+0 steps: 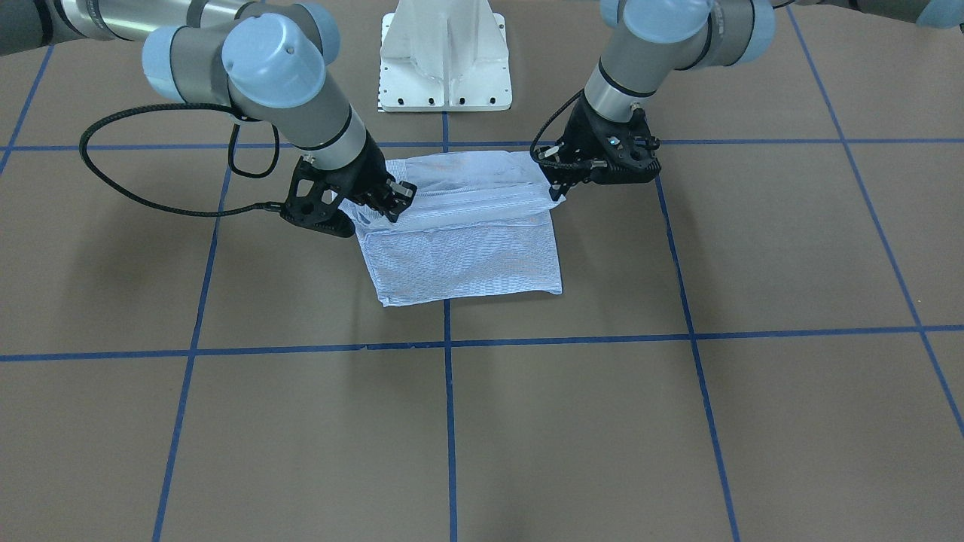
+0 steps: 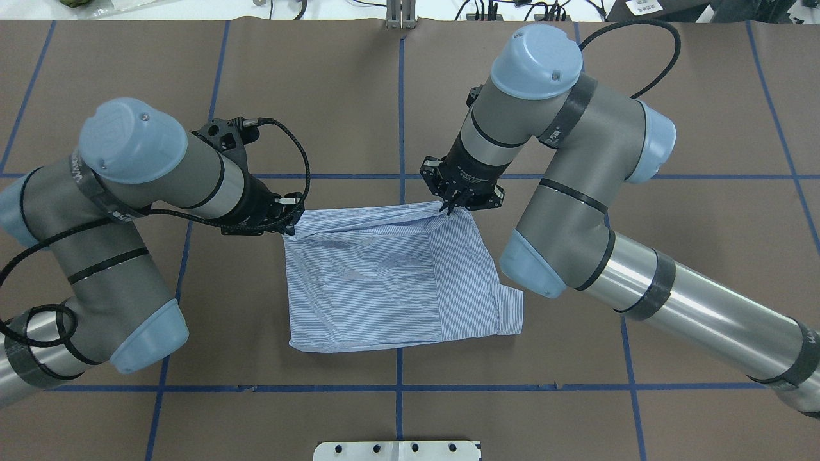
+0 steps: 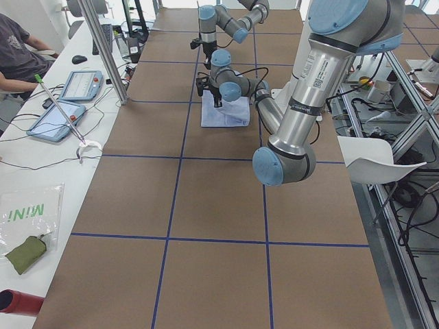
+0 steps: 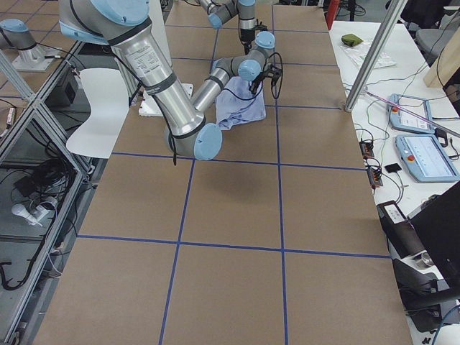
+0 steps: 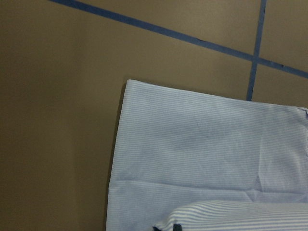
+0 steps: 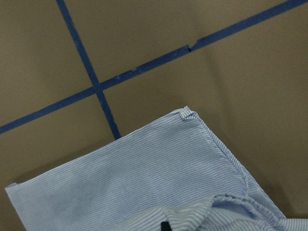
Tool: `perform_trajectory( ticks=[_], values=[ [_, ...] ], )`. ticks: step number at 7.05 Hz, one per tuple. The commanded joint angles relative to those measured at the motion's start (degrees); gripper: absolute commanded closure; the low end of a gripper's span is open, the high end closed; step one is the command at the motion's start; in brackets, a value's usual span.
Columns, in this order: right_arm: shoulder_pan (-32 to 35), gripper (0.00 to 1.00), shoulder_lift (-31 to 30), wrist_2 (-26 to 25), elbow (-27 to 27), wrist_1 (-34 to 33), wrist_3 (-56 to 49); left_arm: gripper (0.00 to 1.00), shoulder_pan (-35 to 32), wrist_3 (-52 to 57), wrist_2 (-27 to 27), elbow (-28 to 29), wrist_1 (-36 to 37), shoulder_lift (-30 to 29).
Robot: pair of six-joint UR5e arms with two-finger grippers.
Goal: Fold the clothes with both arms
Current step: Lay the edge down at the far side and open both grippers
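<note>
Left and right jaws are each pinched shut on a far corner of the shirt [image 2: 384, 275] lying on the worktop [image 2: 192, 77], that edge held raised, presumably so it can be folded over evenly.

Shirt [image 2: 384, 282] on table [image 2: 576, 96], L gripper [image 2: 289, 224] at left corner, R gripper [image 2: 448, 208] right

Green "MINI" stands on a clear plastic bag [image 3: 31, 214].

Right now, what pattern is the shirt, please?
The shirt is light blue, finely white-striped; right wrist view.
</note>
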Motion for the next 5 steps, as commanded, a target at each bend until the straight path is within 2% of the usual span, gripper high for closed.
perform_trajectory(
  ticks=[1, 2, 4, 5],
  values=[
    [0.44, 1.0, 2.94, -1.31, -6.09, 0.06, -2.44, 1.0, -0.28, 0.59, -0.08, 3.2, -1.44, 0.01],
    [0.35, 1.0, 4.79, -1.5, -9.34, 0.23, -3.14, 1.0, -0.28, 0.68, 0.01, 3.91, -1.7, 0.01],
    [0.26, 1.0, 5.69, -1.5, -14.8, 7.4, -4.12, 1.0, -0.28, 0.77, 0.01, 4.87, -1.35, 0.01],
    [0.17, 1.0, 5.95, -1.5, -15.09, 8.23, -4.2, 1.0, -0.28, 0.86, 0.01, 4.88, -1.18, 0.1]
  ],
)
